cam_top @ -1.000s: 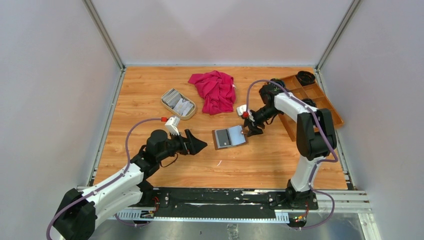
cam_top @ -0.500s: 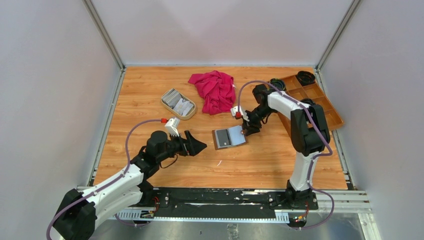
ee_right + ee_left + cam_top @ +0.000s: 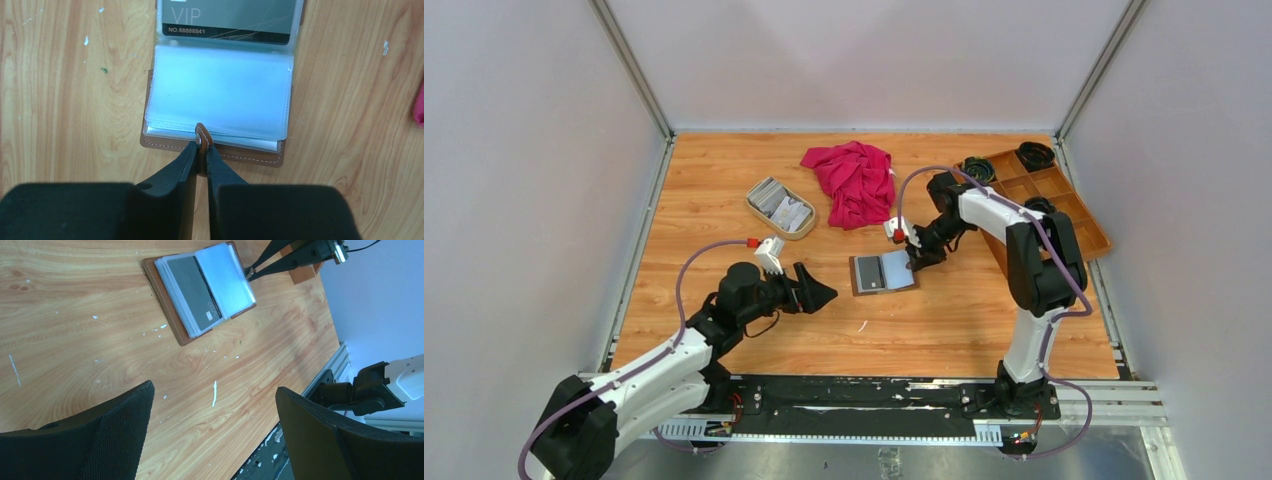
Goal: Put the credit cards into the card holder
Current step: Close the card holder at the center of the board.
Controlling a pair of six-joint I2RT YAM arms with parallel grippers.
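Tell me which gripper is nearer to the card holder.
Right. The right gripper pinches the card holder by its snap tab; the left gripper sits open, apart from it, toward the robot's left.

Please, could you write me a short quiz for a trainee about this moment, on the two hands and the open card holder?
1. Choose one. How does the right hand stand to the card holder?
A) open above it
B) shut on its snap tab
C) resting flat on top of it
2. True or false: the left hand touches the card holder.
3. Fill the gap: the dark card in the card holder bears the word ____.

Key
1. B.
2. False: the left hand is open and apart from the card holder.
3. VIP.
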